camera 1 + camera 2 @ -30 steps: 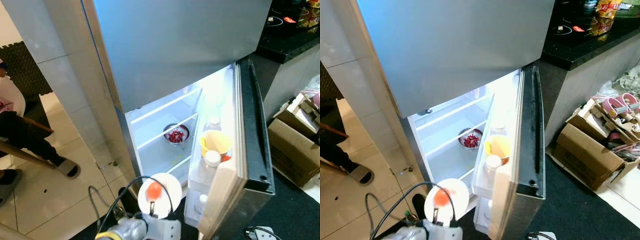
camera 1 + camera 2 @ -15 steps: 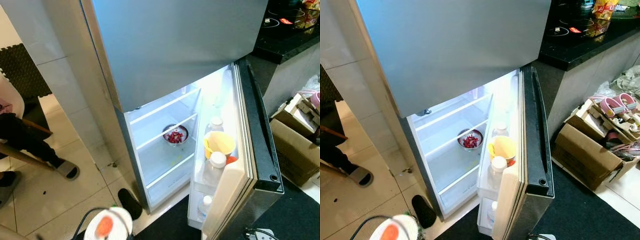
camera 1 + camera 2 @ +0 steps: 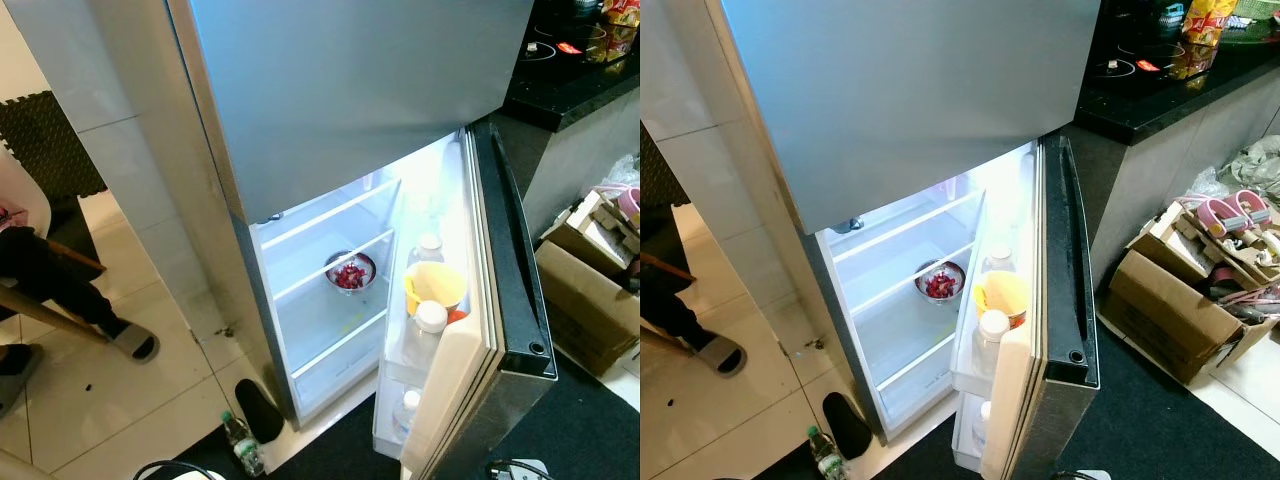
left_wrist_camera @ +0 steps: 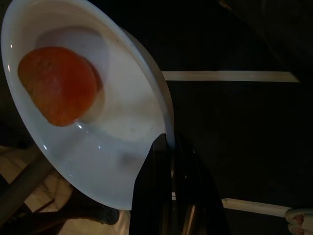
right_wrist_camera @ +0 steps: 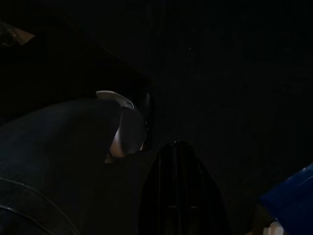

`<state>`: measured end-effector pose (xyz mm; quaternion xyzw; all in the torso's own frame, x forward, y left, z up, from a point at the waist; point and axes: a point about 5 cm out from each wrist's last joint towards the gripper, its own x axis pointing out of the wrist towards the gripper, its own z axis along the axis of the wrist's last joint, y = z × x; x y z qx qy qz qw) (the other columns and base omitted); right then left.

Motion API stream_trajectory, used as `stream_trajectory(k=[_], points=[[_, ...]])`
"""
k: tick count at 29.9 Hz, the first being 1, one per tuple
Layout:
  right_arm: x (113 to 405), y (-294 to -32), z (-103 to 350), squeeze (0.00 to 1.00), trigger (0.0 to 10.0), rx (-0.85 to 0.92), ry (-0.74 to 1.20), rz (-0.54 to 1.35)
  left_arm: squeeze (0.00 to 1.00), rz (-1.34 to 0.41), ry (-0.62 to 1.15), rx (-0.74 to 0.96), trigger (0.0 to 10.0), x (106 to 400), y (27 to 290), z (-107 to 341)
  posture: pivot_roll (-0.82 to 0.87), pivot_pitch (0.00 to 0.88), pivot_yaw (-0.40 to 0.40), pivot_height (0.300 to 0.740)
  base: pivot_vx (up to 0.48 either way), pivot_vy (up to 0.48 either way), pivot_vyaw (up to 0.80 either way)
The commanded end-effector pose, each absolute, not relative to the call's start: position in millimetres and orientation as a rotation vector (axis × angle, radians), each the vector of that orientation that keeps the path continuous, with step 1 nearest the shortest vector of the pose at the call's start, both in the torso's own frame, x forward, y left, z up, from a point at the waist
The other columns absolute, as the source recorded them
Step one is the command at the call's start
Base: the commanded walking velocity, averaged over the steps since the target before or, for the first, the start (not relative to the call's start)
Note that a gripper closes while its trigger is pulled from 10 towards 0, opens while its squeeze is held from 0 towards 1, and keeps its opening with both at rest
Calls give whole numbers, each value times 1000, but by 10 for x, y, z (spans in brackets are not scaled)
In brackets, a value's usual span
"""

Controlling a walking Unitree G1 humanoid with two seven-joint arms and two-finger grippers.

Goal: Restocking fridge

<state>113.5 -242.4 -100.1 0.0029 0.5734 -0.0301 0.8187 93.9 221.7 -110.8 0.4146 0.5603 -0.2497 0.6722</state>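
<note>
Fridge [image 3: 340, 150], tall and silver, stands with its lower door open; a steel bowl of red pieces [image 3: 351, 271] sits on the middle shelf. The left gripper [image 4: 172, 147] pinches the rim of a white plate [image 4: 122, 142] carrying an orange fruit [image 4: 58, 85]. Keep the plate level and slide it onto the bare shelf beside that bowl. The right gripper [image 5: 176, 147] hangs idle, fingers pressed together.

1. The fridge [image 3: 330, 300] stands open; its door [image 3: 505, 270] swings out at 3 o'clock and walls off that side.
2. On the middle shelf [image 3: 335, 265] a bowl [image 3: 351, 272] sits at the back at 1 o'clock; the glass toward 9 o'clock is bare.
3. The lower shelf [image 3: 335, 345] is bare.
4. Bottles [image 3: 424, 335] and a yellow cup [image 3: 434, 287] crowd the door racks.
5. A small bottle [image 3: 241, 447] and a dark slipper [image 3: 259, 411] lie on the floor at 7 o'clock of the opening.
</note>
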Motion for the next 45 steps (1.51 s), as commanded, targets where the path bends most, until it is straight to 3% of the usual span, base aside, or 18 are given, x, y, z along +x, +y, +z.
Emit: stream_trajectory(k=[1, 45], points=[[1126, -2436, -1001, 0, 10000, 1, 1231, -64, 0, -542, 1279, 916, 10000, 904, 2238, -1112, -31, 23, 26, 740, 0, 0, 0], [1120, -2422, -1005, 0, 10000, 11, 1235, -53, 0, -533, 1288, 866, 10000, 894, 2157, -1130, -29, 40, 27, 740, -286, 0, 0]])
